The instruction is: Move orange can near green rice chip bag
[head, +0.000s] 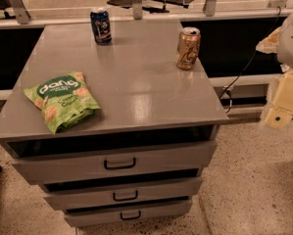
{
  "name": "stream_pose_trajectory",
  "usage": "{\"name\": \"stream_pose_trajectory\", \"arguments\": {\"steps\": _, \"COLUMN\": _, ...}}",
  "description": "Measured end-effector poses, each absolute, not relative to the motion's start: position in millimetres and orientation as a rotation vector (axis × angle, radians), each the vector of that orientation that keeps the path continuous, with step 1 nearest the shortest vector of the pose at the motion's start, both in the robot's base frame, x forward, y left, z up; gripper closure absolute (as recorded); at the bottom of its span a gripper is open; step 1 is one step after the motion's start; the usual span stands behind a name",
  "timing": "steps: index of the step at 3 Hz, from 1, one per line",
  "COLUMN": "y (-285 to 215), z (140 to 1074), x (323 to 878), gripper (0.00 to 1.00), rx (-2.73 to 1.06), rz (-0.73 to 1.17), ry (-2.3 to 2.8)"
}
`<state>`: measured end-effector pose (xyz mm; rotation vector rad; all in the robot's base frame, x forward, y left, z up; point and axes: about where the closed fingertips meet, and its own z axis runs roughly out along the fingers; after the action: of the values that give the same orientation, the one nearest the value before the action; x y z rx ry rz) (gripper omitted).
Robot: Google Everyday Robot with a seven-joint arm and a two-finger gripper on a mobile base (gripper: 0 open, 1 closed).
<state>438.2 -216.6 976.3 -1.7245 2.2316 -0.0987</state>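
Pincer R of orange can; blue can L, bag front-L.

The one camera looks down from high in front of the bench, facing its drawer side from a moderate distance. The whole top and all three drawers fit in view. The gripper hangs at the right edge, off the bench.
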Motion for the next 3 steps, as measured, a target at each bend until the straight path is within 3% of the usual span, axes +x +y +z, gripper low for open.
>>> {"name": "stream_pose_trajectory", "arguments": {"steps": 2, "y": -208, "z": 966, "x": 455, "gripper": 0.0, "rx": -1.67, "rz": -0.008, "ry": 2.208}}
{"name": "stream_pose_trajectory", "arguments": {"steps": 3, "y": -199, "z": 945, "x": 501, "gripper": 0.0, "rx": -1.576, "rz": 0.116, "ry": 2.149}}
